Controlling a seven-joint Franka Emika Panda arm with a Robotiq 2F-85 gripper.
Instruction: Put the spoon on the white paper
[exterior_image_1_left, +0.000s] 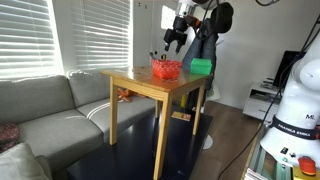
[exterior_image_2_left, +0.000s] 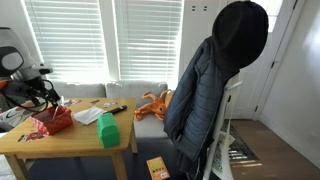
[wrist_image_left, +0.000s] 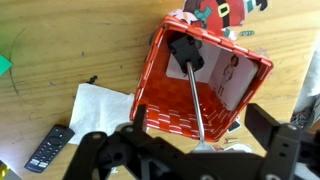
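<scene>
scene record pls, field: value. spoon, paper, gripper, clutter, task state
spoon: inside red basket, handle toward gripper
white paper: flat on wooden table, beside basket, nothing on it
gripper: open, above basket, jaws either side of spoon handle
clutter: remote by paper; green box
task state: spoon not yet on paper

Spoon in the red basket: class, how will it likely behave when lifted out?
The spoon has a thin, metal-looking shaft, so it is probably stiff and light. Its smooth shaft may slip or pivot in the tool. Leaning in the basket, it could catch the rim.
</scene>
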